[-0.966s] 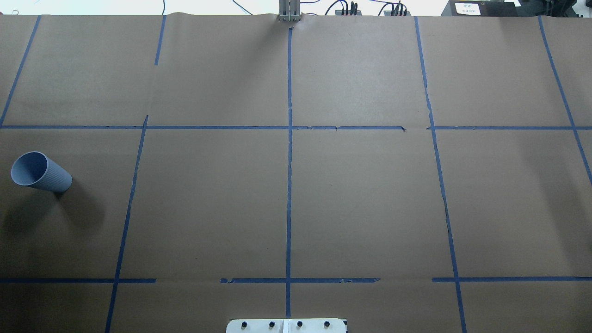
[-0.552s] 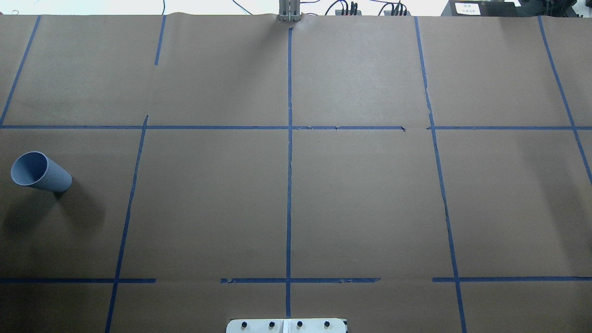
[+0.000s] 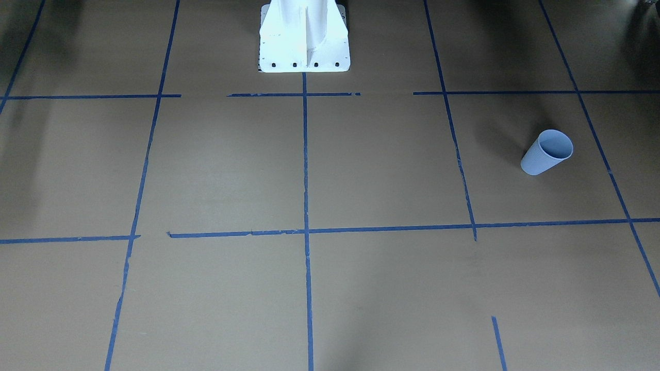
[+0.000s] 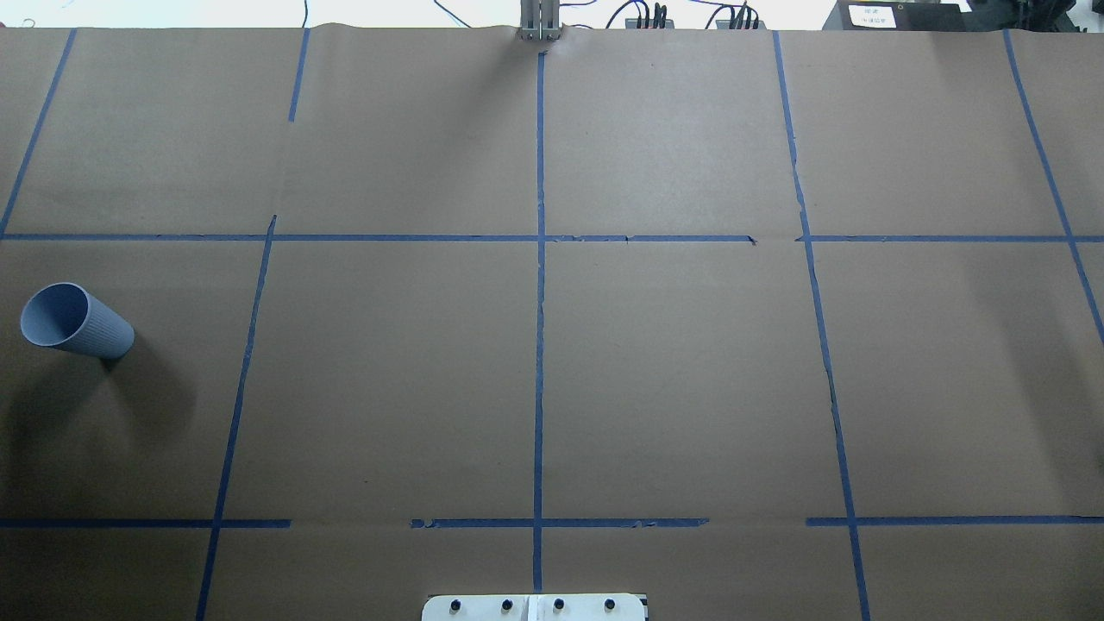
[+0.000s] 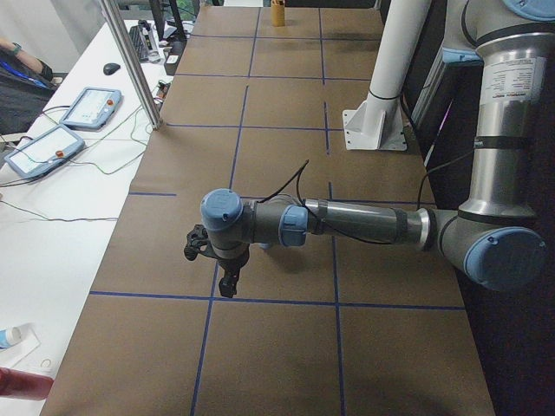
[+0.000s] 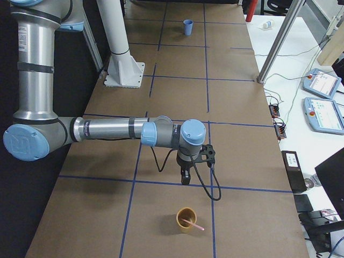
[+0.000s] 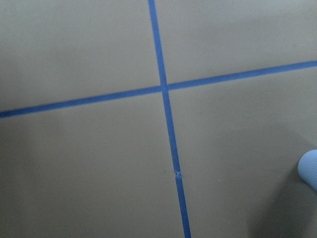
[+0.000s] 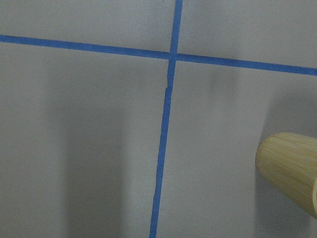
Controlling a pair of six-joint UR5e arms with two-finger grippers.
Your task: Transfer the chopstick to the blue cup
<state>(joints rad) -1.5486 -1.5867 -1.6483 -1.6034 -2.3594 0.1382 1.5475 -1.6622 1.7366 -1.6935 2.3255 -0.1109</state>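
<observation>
The blue cup (image 4: 76, 321) stands upright at the table's left end; it also shows in the front view (image 3: 546, 152), far off in the right side view (image 6: 187, 27), and as an edge in the left wrist view (image 7: 309, 168). A pale pink chopstick (image 6: 194, 225) leans in a bamboo cup (image 6: 186, 220) at the table's right end; that cup's side shows in the right wrist view (image 8: 292, 171). My left gripper (image 5: 228, 286) hangs over the table near the blue cup. My right gripper (image 6: 184, 179) hangs a little short of the bamboo cup. Both grippers are open.
The white robot pedestal (image 3: 304, 46) stands at the table's near middle edge. Blue tape lines (image 4: 539, 345) divide the brown table cover into squares. Teach pendants (image 6: 322, 102) and cables lie on the white bench beyond the table. A metal post (image 5: 130, 61) stands at the far edge.
</observation>
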